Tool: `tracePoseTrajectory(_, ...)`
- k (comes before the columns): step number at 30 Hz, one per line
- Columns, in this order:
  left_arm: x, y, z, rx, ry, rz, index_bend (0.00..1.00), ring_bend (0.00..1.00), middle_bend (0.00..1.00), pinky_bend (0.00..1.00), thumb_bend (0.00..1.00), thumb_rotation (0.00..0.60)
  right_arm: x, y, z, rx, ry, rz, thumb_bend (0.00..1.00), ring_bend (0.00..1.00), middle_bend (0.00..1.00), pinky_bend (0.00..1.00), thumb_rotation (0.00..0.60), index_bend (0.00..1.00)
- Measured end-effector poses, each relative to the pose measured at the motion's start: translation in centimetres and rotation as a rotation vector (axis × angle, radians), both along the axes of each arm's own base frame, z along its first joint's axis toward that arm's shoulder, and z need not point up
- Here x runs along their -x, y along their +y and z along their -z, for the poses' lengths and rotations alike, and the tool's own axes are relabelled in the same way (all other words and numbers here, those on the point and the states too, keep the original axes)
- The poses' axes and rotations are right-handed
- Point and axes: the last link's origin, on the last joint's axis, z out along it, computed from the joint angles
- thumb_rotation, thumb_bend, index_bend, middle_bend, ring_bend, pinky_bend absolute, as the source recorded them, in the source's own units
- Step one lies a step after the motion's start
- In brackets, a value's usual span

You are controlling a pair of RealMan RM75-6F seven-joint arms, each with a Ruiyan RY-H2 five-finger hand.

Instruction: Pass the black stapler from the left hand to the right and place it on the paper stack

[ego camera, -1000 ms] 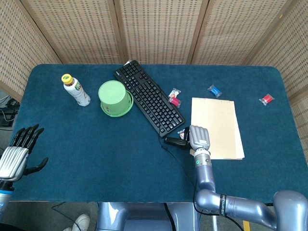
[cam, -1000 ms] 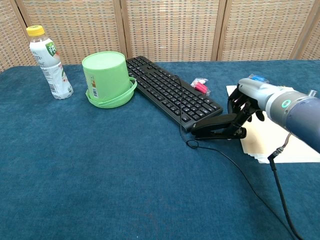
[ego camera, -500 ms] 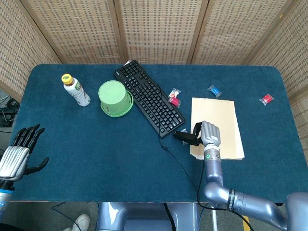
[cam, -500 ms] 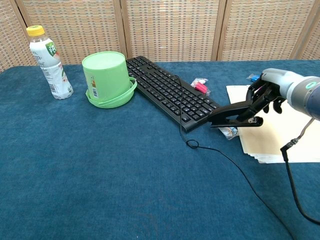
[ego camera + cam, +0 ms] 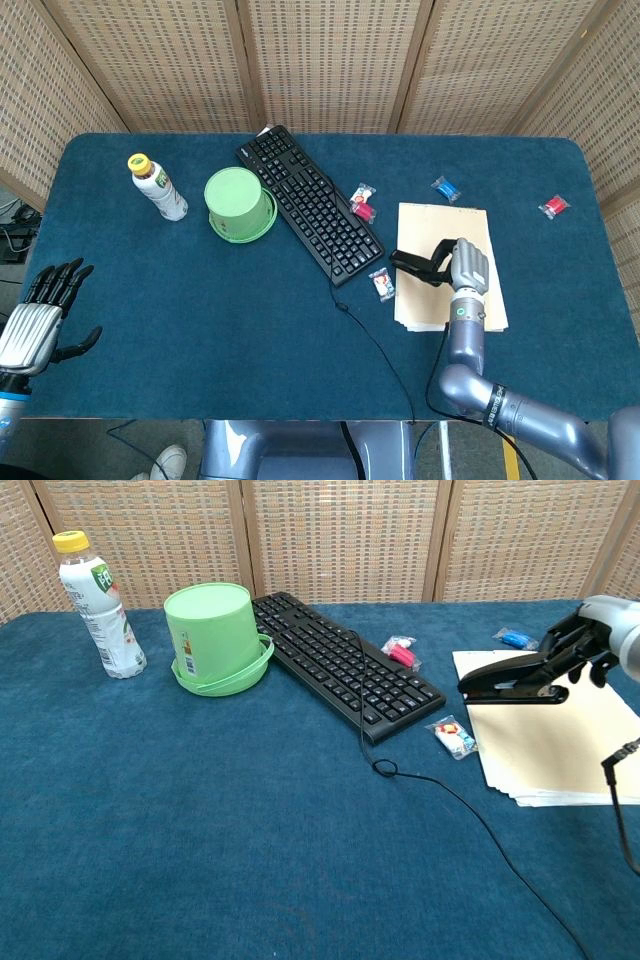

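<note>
Chest view, right robot hand (image 5: 585, 640) gripping long black stapler (image 5: 510, 682) above flat cream paper stack (image 5: 555, 750), left robot hand (image 5: 40, 315) spread wide in head view.

Right hand (image 5: 590, 645) cut by the right edge in chest view; its arm mostly out of frame. Fingers (image 5: 443, 262) cover the rear of the stapler (image 5: 510, 680), so grip contact is unclear. The stapler doesn't touch the paper stack (image 5: 470, 305). Left hand (image 5: 35, 320) shows only in head view, wrist cut at the bottom-left corner. Bottle (image 5: 95, 595) label too small to read. Candy (image 5: 381, 284) wrapper print too small. Stack's right side cut off in chest view.
</note>
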Motion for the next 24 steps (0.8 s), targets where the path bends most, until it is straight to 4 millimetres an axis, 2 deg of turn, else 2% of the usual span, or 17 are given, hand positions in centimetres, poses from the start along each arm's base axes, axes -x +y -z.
tracePoseTrajectory(9,-0.2,-0.1,0.3,0.008,0.01,0.003,0.0,0.0,0.0,0.0,0.34,0.6,3.4,-0.7,-1.0,0.059,-0.025,0.063,0.22,0.71,0.72,0.82,0.6,0.87)
tracePoseTrajectory(20,-0.3,-0.2,0.5,0.013,0.015,0.006,0.0,0.0,0.0,0.0,0.34,0.6,5.2,0.0,-0.4,0.033,-0.02,0.102,0.22,0.7,0.72,0.81,0.6,0.87)
tracePoseTrajectory(24,-0.4,-0.2,0.5,0.012,0.014,0.008,0.0,0.0,0.0,0.0,0.34,0.6,5.9,0.3,-0.2,0.028,-0.012,0.116,0.22,0.61,0.7,0.72,0.6,0.85)
